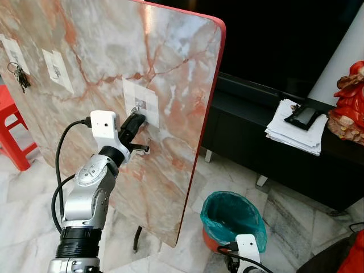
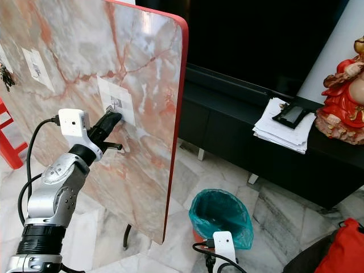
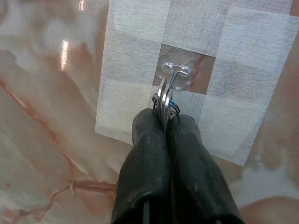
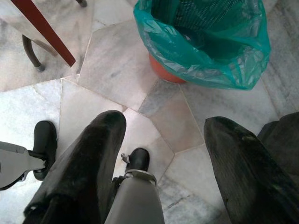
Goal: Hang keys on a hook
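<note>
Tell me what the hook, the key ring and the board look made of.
Hook: clear plastic, likely adhesive; the board's pattern shows through it. Key ring, pinched by the left gripper: bright, shiny metal. Board: glossy marble-look surface with a red edge; real stone or laminate, I cannot tell.

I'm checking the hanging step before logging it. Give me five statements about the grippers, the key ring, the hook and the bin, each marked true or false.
1. The left gripper is shut on the key ring. True.
2. The key ring is right at the clear hook on the marble board. True.
3. The right gripper is shut on a second bunch of keys. False: its fingers stand open over the floor and hold nothing.
4. The waste bin has a red liner. False: the liner is green.
5. Another bunch of keys hangs further left on the board. True.
</note>
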